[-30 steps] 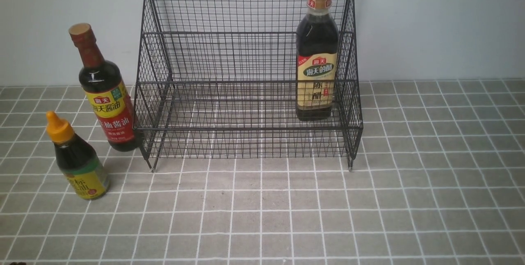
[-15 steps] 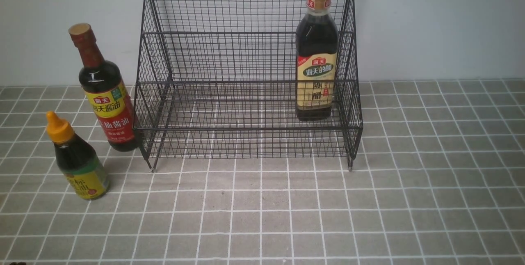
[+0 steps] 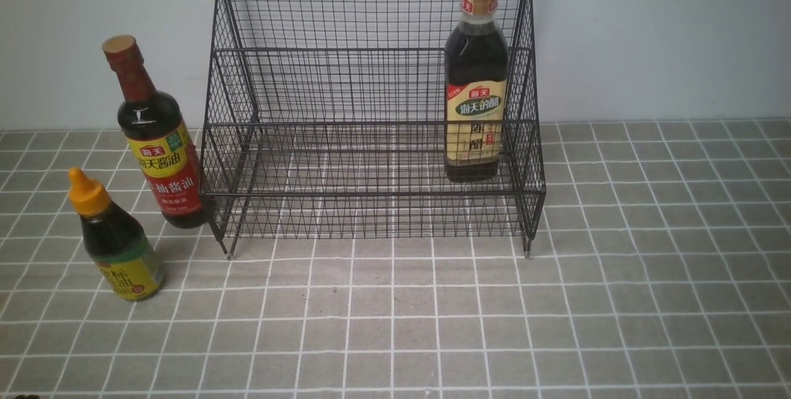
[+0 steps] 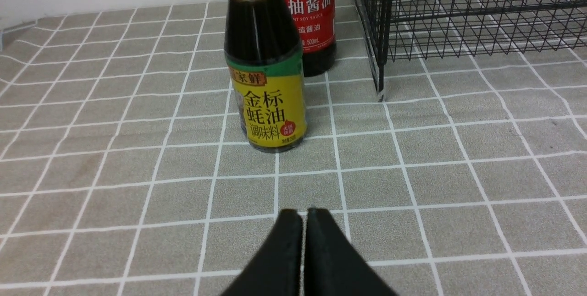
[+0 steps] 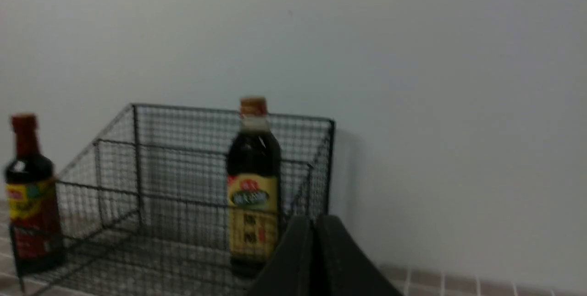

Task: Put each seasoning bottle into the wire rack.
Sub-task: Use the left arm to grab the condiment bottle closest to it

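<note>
Wire rack (image 3: 371, 194): black stepped mesh on the gray tiled tabletop (image 3: 649, 300). Tan-capped bottle (image 3: 476, 109) stands inside, right end; red-necked bottle (image 3: 162, 158) and squat orange-nozzle bottle (image 3: 120, 251) sit outside, left. Left fingers (image 4: 284, 254) and right fingers (image 5: 296, 254) both pressed closed, empty.

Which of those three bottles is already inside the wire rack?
The tall tan-capped bottle, standing at the rack's right end; the red-necked bottle and orange-nozzle bottle stand outside, on its left.
</note>
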